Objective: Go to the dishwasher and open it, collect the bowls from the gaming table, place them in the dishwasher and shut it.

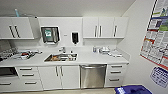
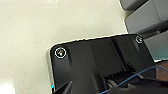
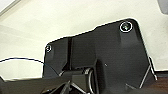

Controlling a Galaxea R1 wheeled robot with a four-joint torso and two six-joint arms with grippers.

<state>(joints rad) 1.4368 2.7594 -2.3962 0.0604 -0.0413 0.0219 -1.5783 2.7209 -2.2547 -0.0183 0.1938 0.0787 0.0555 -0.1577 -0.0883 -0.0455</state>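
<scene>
Dishwasher (image 1: 93,76) dead ahead in the head view, door shut, steel front catching the light, bar handle across the top edge. It sits under the white counter (image 1: 87,58), between a pair of white cabinet doors (image 1: 59,77) on one side and a stack of drawers (image 1: 115,75) on the other. Up on the counter, a sink (image 1: 61,57) loaded with dishes, a tap behind it, clutter of crockery off to the far left, a few more items to the right of the sink. On the wall above: a paper towel dispenser (image 1: 50,34), a dark soap dispenser (image 1: 74,37), and white wall cabinets (image 1: 105,27) on both sides. Posters (image 1: 157,35) cover the right-hand wall, and a blue bin (image 1: 132,89) pokes in at the bottom right corner. A microwave front (image 1: 7,71) shows low on the left.

Wrist views now: the left one looks down over the robot's dark plate at pale floor, with grey upholstered seating (image 2: 150,17) at one edge. The right one shows the same dark plate over pale floor. Fingers on both grippers — cannot tell whether they are open or closed, nor whether they carry anything.
</scene>
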